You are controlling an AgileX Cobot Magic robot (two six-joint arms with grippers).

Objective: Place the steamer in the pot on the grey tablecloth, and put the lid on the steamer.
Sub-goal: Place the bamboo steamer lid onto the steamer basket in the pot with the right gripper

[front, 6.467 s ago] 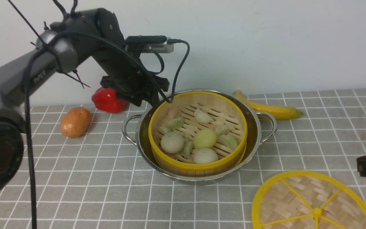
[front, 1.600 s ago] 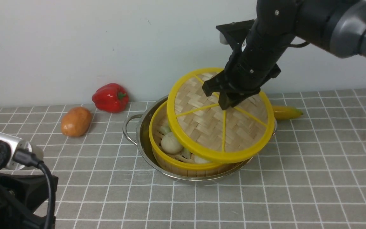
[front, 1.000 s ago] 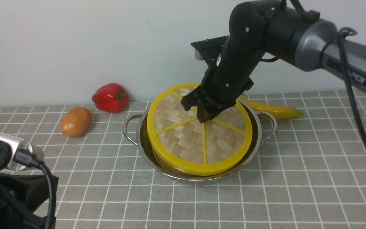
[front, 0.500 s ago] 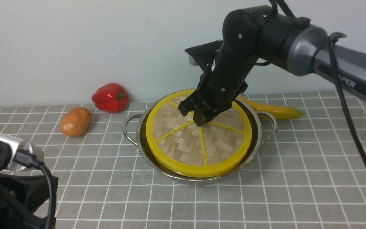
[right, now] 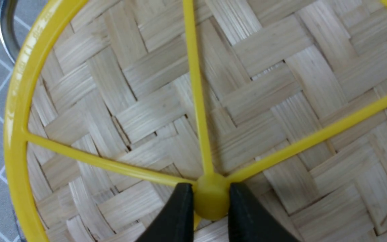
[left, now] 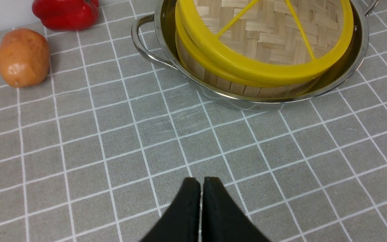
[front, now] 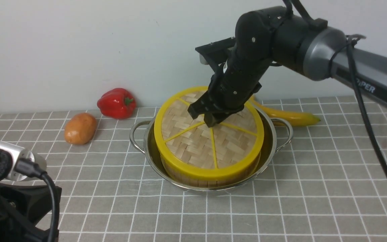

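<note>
Right gripper (right: 210, 192) is pinching the centre knob (right: 211, 203) of the flat woven-bamboo yellow-rimmed lid (front: 210, 141), lying face-up (maybe slightly tilted, per left wrist view) atop the bamboo steamer (front: 197, 183) inside the shiny steel pot (front: 268, 144); left gripper (left: 201, 188) is resting closed, empty.

yellow-rimmed woven lid (front: 193, 144), grey white-gridded tablecloth (front: 113, 201)

"PER" in white, on the right arm (front: 378, 75)
</note>
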